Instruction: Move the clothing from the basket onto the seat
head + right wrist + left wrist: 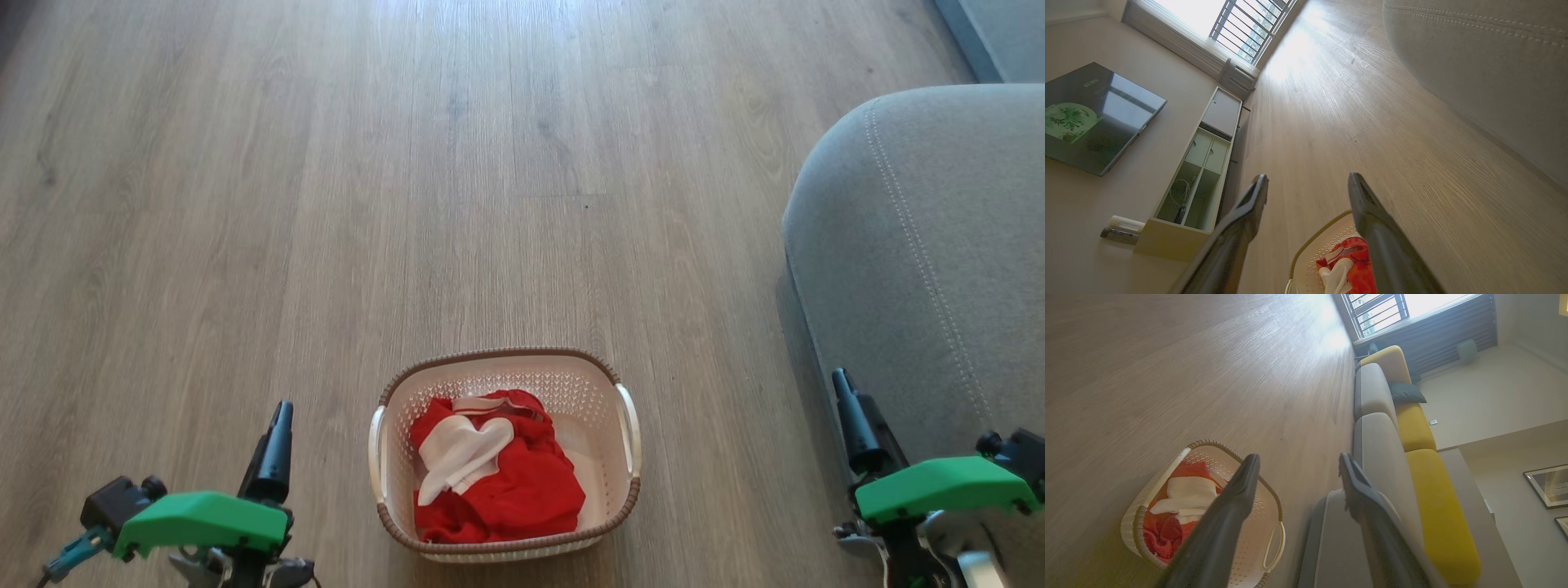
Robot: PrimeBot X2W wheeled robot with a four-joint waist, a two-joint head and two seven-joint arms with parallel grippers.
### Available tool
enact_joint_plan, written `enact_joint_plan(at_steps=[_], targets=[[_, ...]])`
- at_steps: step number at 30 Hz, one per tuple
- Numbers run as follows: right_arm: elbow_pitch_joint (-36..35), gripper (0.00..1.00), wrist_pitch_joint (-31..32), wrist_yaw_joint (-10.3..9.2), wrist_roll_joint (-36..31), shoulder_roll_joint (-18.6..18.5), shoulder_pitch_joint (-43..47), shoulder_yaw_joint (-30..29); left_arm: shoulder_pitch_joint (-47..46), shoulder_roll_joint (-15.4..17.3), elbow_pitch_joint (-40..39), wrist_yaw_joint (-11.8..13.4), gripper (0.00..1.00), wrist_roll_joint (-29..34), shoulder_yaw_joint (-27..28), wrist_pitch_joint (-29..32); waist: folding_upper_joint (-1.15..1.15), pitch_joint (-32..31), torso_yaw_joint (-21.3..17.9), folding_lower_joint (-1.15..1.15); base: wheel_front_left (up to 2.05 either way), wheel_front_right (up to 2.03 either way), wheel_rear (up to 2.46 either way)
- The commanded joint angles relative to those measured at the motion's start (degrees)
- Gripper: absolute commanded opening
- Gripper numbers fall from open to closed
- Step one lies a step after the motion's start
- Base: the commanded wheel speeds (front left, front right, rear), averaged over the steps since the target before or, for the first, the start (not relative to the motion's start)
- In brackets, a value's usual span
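Note:
The cream basket (627,425) with a brown rim stands on the wooden floor, low in the middle of the head view. The red and white clothing (506,482) lies bunched inside it. The grey seat (931,245) with pale stitching is to the basket's right. My left gripper (1299,457) hovers open and empty left of the basket, one dark finger (273,453) pointing up. My right gripper (1308,176) is open and empty too, its finger (859,429) in front of the seat's near edge. The left wrist view shows the basket (1133,522), clothing (1188,494) and seat (1378,457).
Bare wooden floor (457,163) stretches ahead of the basket. Yellow back cushions (1437,506) and a dark pillow (1406,393) sit along the sofa. A low cabinet (1200,171) and a TV (1090,118) stand by the opposite wall, with a window (1245,24) at the far end.

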Motion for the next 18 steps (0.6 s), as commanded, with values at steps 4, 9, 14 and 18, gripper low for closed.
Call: enact_joint_plan(at_steps=[4,9,14,18], targets=[[-2.0,1.00,-1.4,0.00,-4.8,-1.9,-3.8,1.0,-3.0,0.5,-2.5,0.9,1.00,3.9,0.4,-1.2,0.00,0.0,0.1,0.00,0.00,0.00,0.00],[-1.9,1.00,-2.0,0.00,-8.2,-2.2,-4.2,1.4,-3.1,0.5,-2.8,1.3,1.00,7.0,0.1,-1.8,0.00,0.0,0.2,0.00,0.00,0.00,0.00],[-1.9,1.00,-2.9,0.00,-12.4,-2.5,-4.5,1.9,-3.1,0.6,-3.1,1.8,1.00,10.8,0.0,-2.7,0.00,0.0,0.2,0.00,0.00,0.00,0.00],[-1.8,1.00,-3.5,0.00,-15.6,-2.7,-4.8,2.2,-3.1,0.6,-3.4,2.1,1.00,14.1,-0.2,-3.3,0.00,0.0,0.2,0.00,0.00,0.00,0.00]])
